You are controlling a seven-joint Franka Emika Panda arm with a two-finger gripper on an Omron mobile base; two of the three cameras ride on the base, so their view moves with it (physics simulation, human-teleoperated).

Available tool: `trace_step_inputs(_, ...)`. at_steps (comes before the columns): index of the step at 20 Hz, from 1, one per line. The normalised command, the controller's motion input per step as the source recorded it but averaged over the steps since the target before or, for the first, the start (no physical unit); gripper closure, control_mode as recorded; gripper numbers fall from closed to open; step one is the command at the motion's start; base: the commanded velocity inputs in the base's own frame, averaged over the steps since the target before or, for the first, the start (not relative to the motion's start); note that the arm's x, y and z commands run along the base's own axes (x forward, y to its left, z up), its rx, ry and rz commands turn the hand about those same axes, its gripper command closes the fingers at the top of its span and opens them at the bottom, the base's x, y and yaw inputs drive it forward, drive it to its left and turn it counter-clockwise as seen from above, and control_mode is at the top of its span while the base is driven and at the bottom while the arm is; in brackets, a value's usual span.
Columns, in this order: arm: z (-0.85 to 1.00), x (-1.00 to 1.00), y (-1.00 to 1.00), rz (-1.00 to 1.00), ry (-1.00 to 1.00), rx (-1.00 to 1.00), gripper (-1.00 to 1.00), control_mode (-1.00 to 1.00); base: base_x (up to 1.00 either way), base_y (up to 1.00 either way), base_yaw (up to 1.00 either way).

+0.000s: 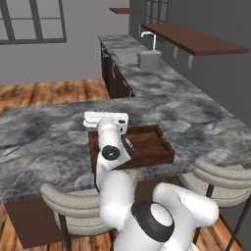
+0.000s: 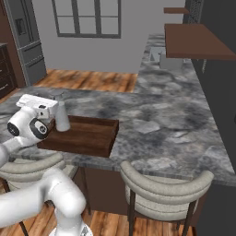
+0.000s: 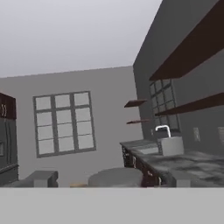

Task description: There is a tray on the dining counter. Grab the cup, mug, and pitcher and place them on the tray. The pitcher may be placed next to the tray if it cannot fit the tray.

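While the claw (image 3: 109, 181) stands apart beside the pitcher (image 2: 61, 120), tray (image 2: 92, 138) hugging the dining counter (image 2: 166, 120) near edge, bare stone beyond

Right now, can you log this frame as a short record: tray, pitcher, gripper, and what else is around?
tray: dark brown wood, near the front edge of the dining counter
pitcher: upright at the tray's left end; whether it stands in the tray or beside it is unclear
gripper: open, level, right beside the pitcher, holding nothing
cup and mug: cannot tell where they are
stools: two pale padded ones tucked under the counter's front
sink: on the far worktop, with a white tap
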Motion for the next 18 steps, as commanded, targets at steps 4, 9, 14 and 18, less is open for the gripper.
trace_step_inputs(4, 1.0, -0.16, -0.21, 0.0, 0.42, 0.2, -1.0, -1.0, 0.0, 0.0, 0.0)
trace_step_inputs(9, 1.0, -0.38, -0.36, 0.0, 0.43, 0.19, -1.0, -1.0, 0.0, 0.0, 0.0)
trace_step_inputs(14, 0.48, -0.86, -0.33, 0.0, 0.44, 0.14, -1.0, -1.0, 0.0, 0.0, 0.0)
trace_step_inputs(18, 0.09, -0.63, -0.07, 0.04, 0.45, 0.05, -1.0, -1.0, 0.0, 0.0, 0.0)
